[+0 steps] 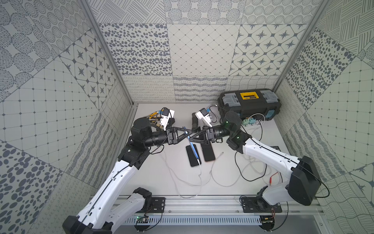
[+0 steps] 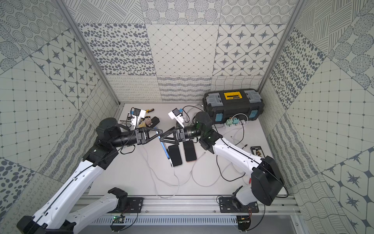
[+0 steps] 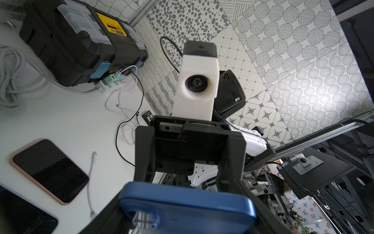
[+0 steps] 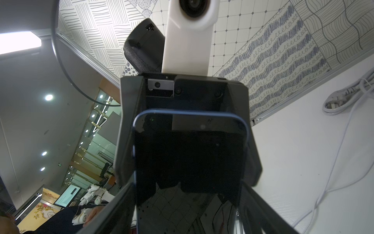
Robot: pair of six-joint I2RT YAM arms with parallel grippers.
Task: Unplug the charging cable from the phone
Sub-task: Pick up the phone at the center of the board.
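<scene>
Desk point(image 1: 153, 178): holding a toolbox point(image 1: 250, 105), far right corner.
Walls point(image 1: 202, 50): enclosing it, patterned.
Left gripper point(image 1: 187, 132): jaws clamping the phone point(image 1: 193, 150), cable point(image 1: 200, 172) trailing.
Right gripper point(image 1: 192, 136): jaws flanking it, grip unclear.

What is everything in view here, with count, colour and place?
blue phone: one, blue, raised tilted between both grippers
plugged cable: one, white, in blue phone's lower end
black phone: one, black, flat mid-table
pink-cased phone: one, pink rim, flat beside black phone
loose cables: several, white, right half
toolbox: one, black, yellow handle, back right
power strip: one, white, before toolbox
small parts: several, mixed, back left
small box: one, black, right edge
left gripper: one, black, shut on blue phone
right gripper: one, black, around blue phone, grip unclear
</scene>
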